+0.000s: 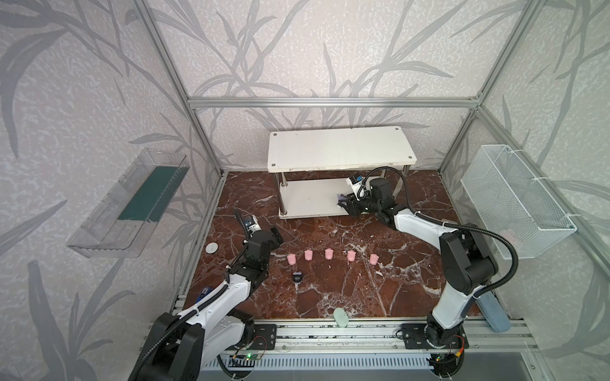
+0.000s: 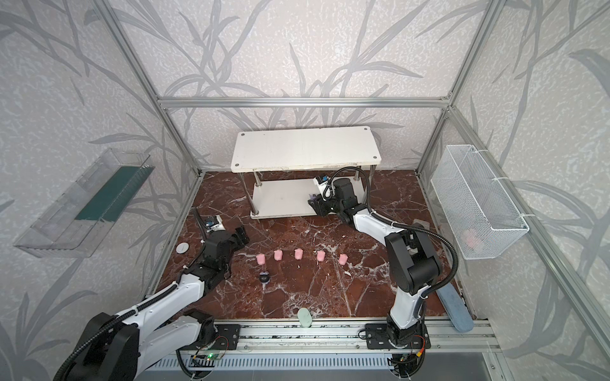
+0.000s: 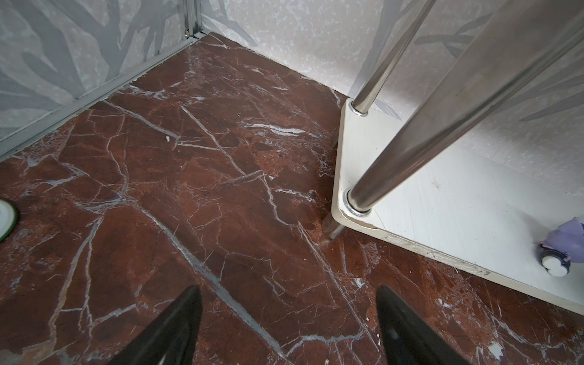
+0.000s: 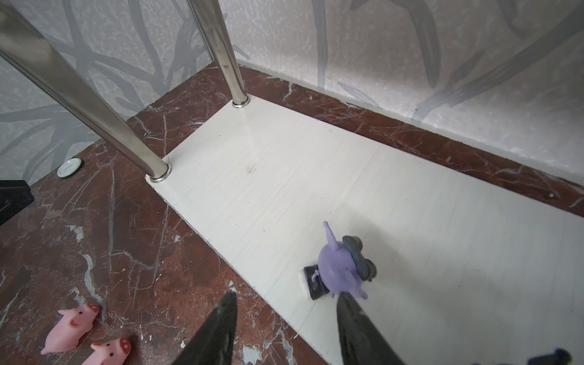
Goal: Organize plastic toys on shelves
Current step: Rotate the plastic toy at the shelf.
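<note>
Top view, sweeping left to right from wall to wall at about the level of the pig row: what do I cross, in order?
clear wall tray → white round disc → left gripper → five pink pigs in a row → wire mesh basket

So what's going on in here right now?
Toys are being sorted onto a white rack. The right gripper is open at the lower shelf, where a purple toy stands. The left gripper is open over the table, empty. Five pink pigs and a black toy sit on the table.
</note>
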Action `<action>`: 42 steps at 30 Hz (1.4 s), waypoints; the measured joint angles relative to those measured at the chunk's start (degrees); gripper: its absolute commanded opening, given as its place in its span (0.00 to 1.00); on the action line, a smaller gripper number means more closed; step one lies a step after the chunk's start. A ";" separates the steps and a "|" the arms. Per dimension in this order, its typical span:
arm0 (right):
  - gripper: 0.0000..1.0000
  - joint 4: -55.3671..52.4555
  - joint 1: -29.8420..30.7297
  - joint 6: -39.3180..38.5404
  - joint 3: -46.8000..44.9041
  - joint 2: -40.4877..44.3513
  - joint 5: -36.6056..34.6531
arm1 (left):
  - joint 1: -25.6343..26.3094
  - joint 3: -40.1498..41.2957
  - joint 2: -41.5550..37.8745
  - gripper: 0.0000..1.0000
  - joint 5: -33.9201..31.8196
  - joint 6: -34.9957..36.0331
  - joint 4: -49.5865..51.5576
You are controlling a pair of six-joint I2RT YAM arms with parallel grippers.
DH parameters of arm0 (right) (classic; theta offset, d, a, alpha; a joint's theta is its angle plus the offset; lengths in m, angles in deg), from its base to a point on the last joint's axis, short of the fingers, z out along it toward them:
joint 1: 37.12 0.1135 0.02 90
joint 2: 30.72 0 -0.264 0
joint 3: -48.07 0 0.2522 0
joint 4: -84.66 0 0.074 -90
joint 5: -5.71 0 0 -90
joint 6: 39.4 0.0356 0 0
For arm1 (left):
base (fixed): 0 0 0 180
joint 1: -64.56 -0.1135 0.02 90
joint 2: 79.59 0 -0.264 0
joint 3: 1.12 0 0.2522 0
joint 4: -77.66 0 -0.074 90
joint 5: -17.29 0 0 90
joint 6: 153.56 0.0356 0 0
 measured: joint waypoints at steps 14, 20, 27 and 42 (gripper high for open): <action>0.18 1.62 2.82 2.60 -5.44 0.55 -2.05 | 0.00 0.00 1.60 0.84 0.07 -0.04 -0.48; 0.00 1.51 4.46 3.10 -5.44 1.07 -3.21 | 0.00 0.00 2.34 0.84 0.13 -0.13 -1.29; 0.00 0.52 5.97 3.19 -3.56 0.20 -4.20 | 0.00 0.00 2.84 0.84 0.15 -0.17 -1.95; 0.00 -2.75 7.52 3.45 4.79 -8.20 -9.18 | -0.11 0.00 3.19 0.84 0.13 -0.17 -2.54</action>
